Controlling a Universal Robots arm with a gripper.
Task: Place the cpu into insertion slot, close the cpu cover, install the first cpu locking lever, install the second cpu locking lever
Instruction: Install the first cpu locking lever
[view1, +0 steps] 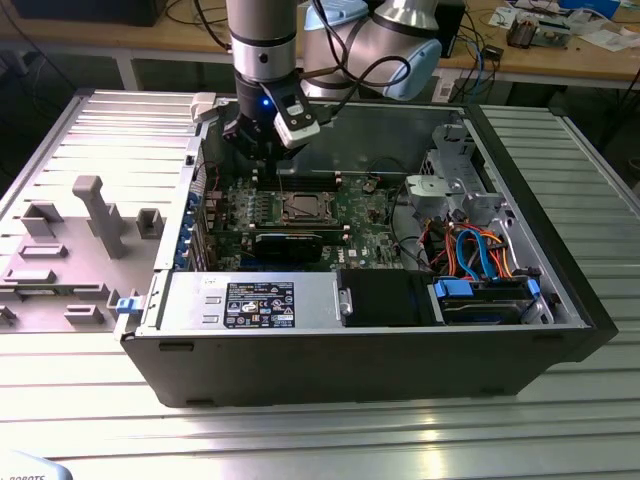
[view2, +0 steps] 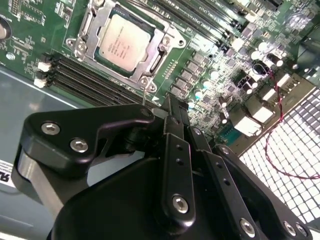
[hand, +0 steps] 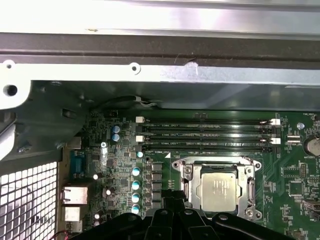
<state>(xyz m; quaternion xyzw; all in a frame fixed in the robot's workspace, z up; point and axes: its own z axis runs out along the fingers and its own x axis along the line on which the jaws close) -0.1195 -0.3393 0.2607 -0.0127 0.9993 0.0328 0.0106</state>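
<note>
Sitting flat in the insertion slot (view2: 156, 59), the cpu (view2: 122, 42) shows its grey top through the window of the cpu cover (view2: 100, 22), which lies down around it. In the exterior view the gripper (view1: 260, 162) hangs above the board (view1: 370, 215), up and left of the cpu. Its fingers (view2: 170, 112) are pressed together, holding nothing.

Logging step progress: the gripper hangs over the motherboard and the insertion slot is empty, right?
Not empty: both wrist views show the cpu seated in the insertion slot. The gripper does hang over the motherboard.
</note>
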